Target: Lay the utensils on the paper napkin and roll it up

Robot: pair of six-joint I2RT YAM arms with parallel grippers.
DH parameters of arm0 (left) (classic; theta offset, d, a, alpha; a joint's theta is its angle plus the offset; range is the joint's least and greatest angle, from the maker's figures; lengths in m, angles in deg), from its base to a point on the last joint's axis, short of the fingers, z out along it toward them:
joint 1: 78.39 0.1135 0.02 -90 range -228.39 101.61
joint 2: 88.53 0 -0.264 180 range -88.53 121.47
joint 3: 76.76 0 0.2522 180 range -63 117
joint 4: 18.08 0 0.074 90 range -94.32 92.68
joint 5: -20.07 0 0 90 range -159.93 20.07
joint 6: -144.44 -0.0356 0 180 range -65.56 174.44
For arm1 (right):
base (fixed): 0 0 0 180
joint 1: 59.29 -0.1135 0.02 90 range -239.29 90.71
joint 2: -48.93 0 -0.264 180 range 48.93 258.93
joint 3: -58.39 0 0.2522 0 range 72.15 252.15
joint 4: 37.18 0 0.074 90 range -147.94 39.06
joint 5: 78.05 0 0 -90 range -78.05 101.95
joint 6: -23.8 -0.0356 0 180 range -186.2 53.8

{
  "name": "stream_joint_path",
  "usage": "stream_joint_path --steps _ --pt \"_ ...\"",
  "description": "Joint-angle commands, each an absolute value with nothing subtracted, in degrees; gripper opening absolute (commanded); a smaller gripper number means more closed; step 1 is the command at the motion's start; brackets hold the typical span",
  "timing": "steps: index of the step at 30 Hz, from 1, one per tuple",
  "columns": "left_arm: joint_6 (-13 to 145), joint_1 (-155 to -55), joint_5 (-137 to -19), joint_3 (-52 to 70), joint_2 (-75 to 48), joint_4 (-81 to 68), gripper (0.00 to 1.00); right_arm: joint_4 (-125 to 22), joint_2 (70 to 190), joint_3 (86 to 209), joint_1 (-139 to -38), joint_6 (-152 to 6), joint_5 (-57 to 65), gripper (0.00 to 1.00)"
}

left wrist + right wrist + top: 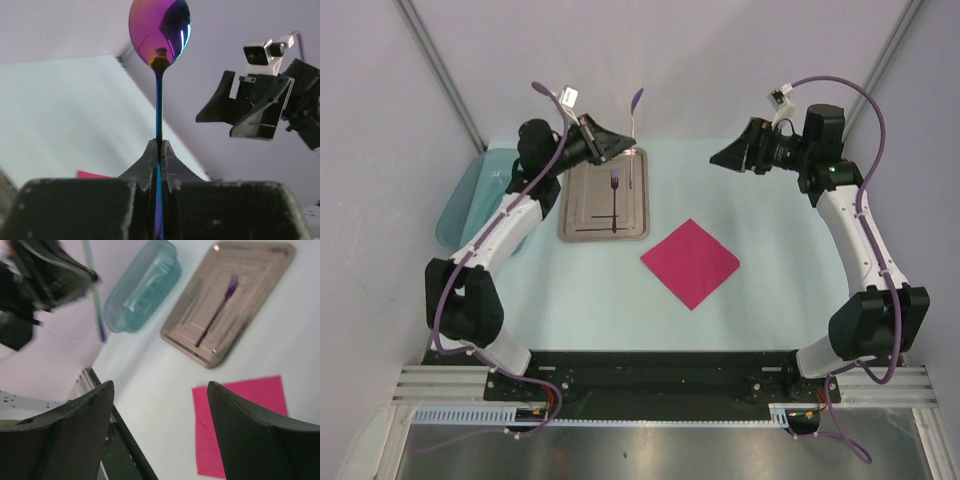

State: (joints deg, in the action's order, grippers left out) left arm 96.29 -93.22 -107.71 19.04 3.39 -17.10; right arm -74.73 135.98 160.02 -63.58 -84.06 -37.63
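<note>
Spoon [159,35] clamped by handle in closed left end effector [159,146], held aloft, upper centre of overhead view. Fork [615,190] lying on tray [582,222]. Napkin [690,262] flat mid-frame, apparently bare, not yet rolled. Right end effector [159,390] spread wide, nothing held.

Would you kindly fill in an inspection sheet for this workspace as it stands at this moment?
Surface: pale table, nothing spilled seen.
Job's things: spoon lifted off the table; purple fork lying in the steel tray; pink napkin flat, bare.
Clutter: teal dish at the table's left edge, looks empty.
Grippers: left gripper jaws shut on the spoon's handle; right gripper jaws open, empty.
Cables: purple cables looped along both arms.
Surroundings: plain walls, metal struts.
</note>
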Motion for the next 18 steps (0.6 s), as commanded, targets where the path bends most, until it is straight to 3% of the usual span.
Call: stream_joint_path --steps 1,10,18 --pt "114.6 -92.6 -114.7 7.7 0.8 -42.5 0.0 -57.4 132.3 159.4 -67.8 -98.1 -38.9 0.8" --pt "126.3 -92.8 -114.8 -1.8 -5.6 -58.4 0.0 -49.3 131.2 159.8 -76.6 -102.4 -32.3 0.78" --pt "134.1 -92.9 -114.5 -7.7 -6.8 -67.6 0.0 -37.8 131.1 154.9 -81.5 -108.2 -27.4 0.65"
